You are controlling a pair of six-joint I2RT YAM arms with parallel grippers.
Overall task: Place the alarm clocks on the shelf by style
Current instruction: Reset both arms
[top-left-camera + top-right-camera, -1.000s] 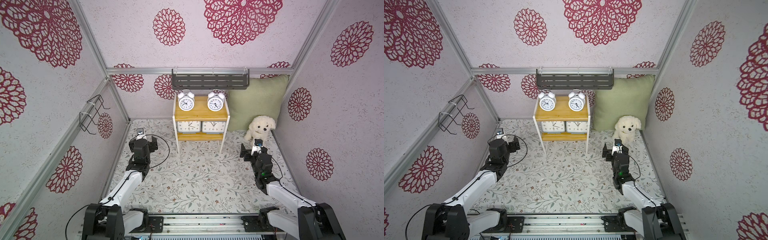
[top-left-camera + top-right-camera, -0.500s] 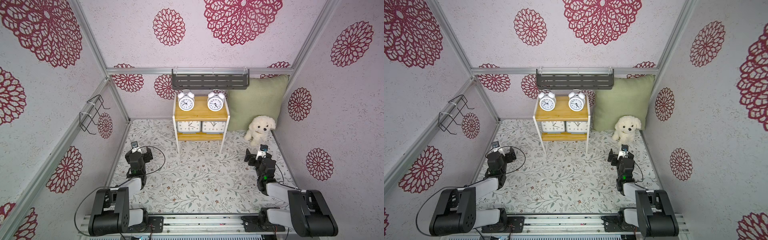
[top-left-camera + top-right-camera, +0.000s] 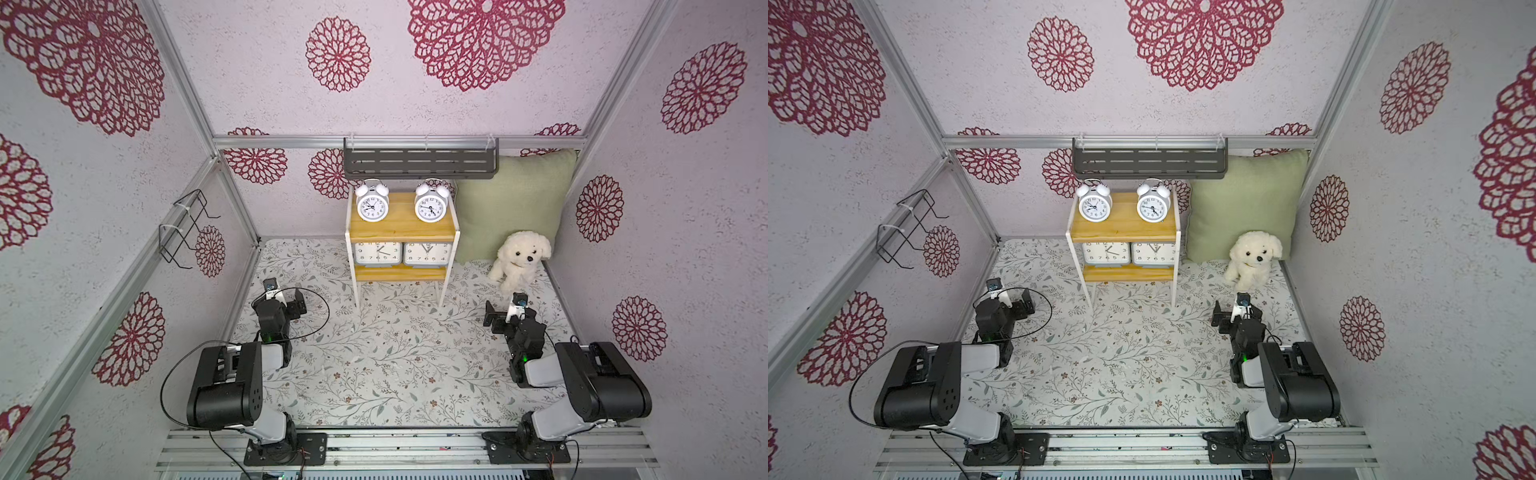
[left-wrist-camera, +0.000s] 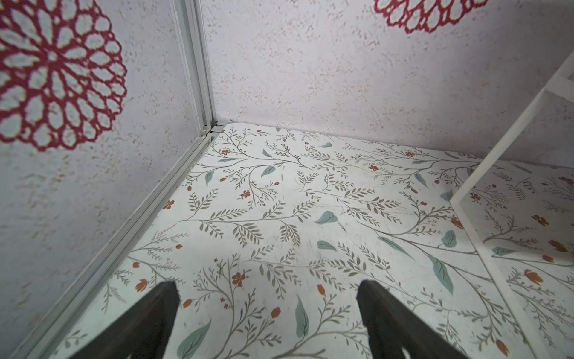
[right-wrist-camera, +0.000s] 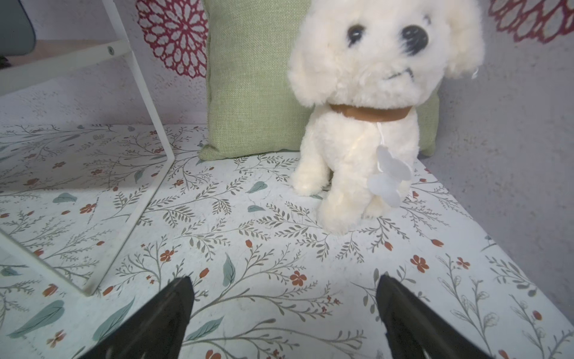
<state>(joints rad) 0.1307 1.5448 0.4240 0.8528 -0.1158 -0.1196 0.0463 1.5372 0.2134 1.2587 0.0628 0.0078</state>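
The shelf (image 3: 401,230) stands at the back wall in both top views. Two white twin-bell alarm clocks (image 3: 372,205) (image 3: 431,205) sit side by side on its upper board. Two grey rectangular alarm clocks (image 3: 377,253) (image 3: 428,254) fill the lower tier. My left gripper (image 3: 286,299) rests low near the left wall, well short of the shelf. In the left wrist view it (image 4: 267,289) is open over bare floor, with a white shelf leg (image 4: 503,136) off to one side. My right gripper (image 3: 508,313) is open and empty (image 5: 284,284), just in front of the plush dog.
A white plush dog (image 3: 519,259) sits right of the shelf against a green pillow (image 3: 511,203). A dark grey slotted rack (image 3: 419,162) hangs above the shelf, and a black wire rack (image 3: 187,226) is on the left wall. The plush dog (image 5: 366,102) is right of centre in the right wrist view.
Both arms have drawn back from the shelf toward their bases and folded up. The grippers now sit lower and closer to the front. The clocks have not moved.
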